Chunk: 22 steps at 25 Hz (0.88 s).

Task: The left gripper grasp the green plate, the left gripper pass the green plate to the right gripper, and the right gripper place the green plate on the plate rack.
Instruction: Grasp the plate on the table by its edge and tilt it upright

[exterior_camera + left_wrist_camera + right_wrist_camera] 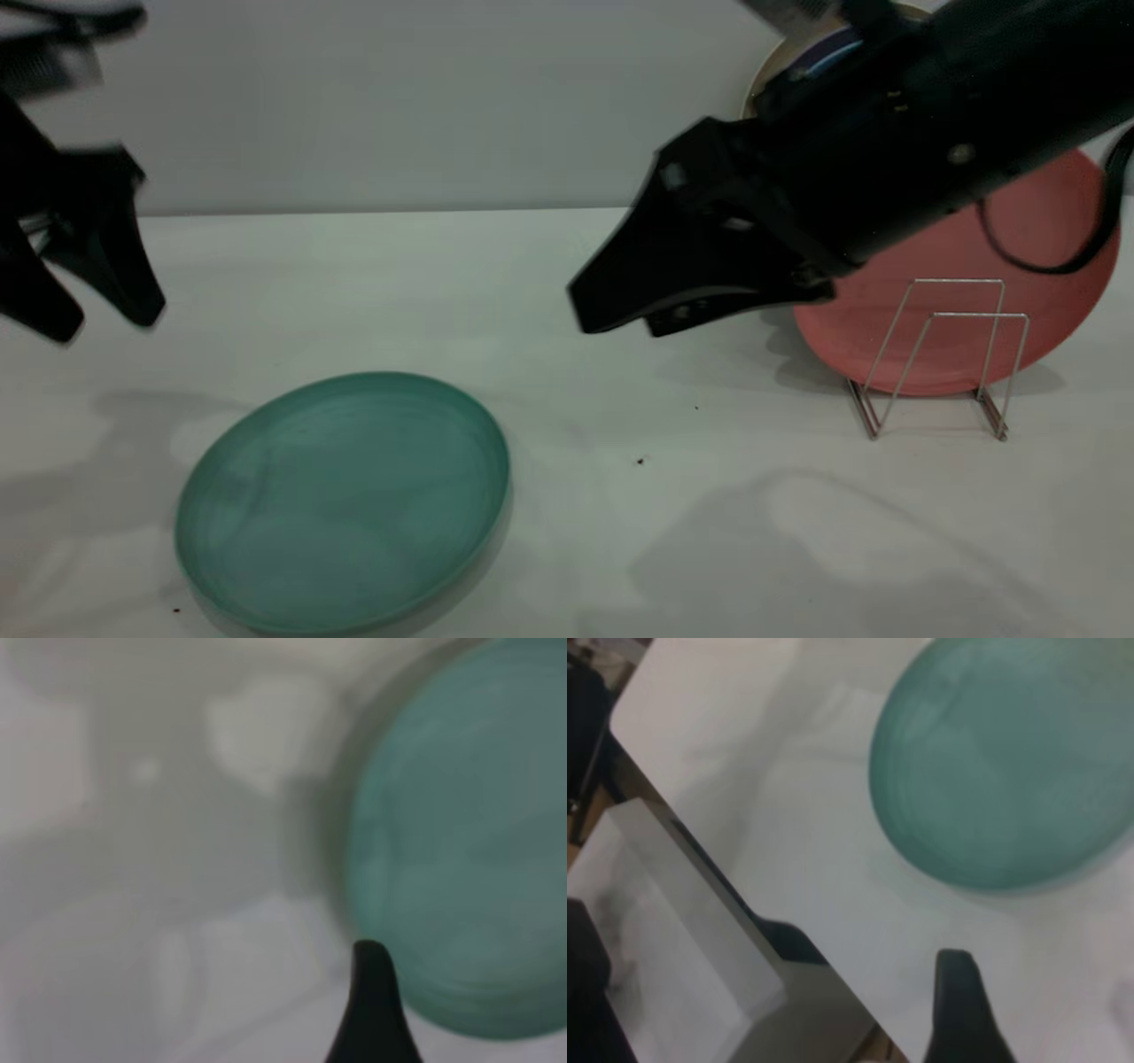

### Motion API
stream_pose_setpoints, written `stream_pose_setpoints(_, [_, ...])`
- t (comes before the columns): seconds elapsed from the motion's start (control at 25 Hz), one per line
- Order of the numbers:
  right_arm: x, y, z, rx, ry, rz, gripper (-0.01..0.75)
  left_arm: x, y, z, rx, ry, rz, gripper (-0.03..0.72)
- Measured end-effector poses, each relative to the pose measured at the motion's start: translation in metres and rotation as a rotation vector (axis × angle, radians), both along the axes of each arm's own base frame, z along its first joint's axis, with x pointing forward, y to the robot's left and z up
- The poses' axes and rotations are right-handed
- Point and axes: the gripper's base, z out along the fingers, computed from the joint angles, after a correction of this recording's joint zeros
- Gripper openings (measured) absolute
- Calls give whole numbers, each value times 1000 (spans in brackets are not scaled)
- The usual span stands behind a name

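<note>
- Green plate point(344, 501) lies flat on the white surface point(620, 496) at the near left, and nothing touches it.
- We hold our left gripper point(93, 315) in the air at the far left, above and apart from the plate, jaws spread and empty.
- We keep our right gripper point(620, 321) high over the middle, jaws open, gripping nothing.
- At the right, the plate rack point(941, 359) holds a pink plate point(1045, 257) in a far slot; the near slot looks free.
- We judge nothing done yet: grasp, handover and racking all remain.
</note>
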Motion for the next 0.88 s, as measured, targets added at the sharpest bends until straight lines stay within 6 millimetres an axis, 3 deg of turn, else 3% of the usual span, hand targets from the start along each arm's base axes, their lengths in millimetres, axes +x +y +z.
stream_pose_setpoints(0.16, [4,2,-3,6,-1,-21,497,8,1,-44,5,113,2,582])
stream_pose_setpoints(0.36, [5,1,-3,1,-12,-26,497,10,2,-83,11,174,13,582])
stream_pose_setpoints(0.88, [9,-1,-5,-26,-33,-64,497,17,-9,-114,-112,141,52,562])
